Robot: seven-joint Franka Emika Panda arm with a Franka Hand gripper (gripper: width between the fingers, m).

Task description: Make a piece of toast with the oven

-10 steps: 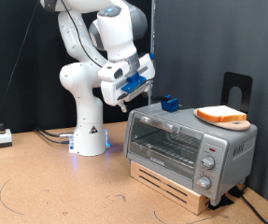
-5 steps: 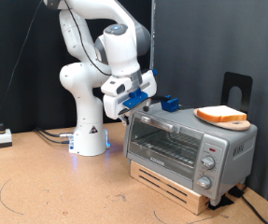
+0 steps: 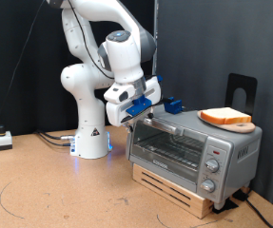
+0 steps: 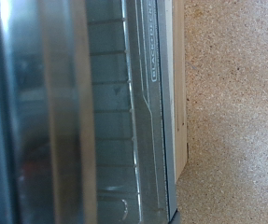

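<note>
1. One piece of toast (image 3: 225, 117) lies on a round board (image 3: 233, 124) atop the oven (image 3: 194, 150).
2. Oven door: closed.
3. Hand (image 3: 138, 113), at the toast's 9 o'clock, has descended to the oven's top-left door edge; grip is open.

Backdrop: black curtain (image 3: 203, 47) hanging in loose vertical folds across the left rear of the exterior view, dark grey to the right. Work surface: brown particle-board tabletop (image 3: 50, 190), speckled, with faint curved scuff lines at the exterior view's bottom left. Same speckled board (image 4: 232, 103) shows in the wrist view. Small white box (image 3: 1, 140) with a dark top sits at the exterior view's far left edge, against the curtain. Grey cables (image 3: 52, 139) trail along the board near the curtain. Even, soft light; no windows visible.
</note>
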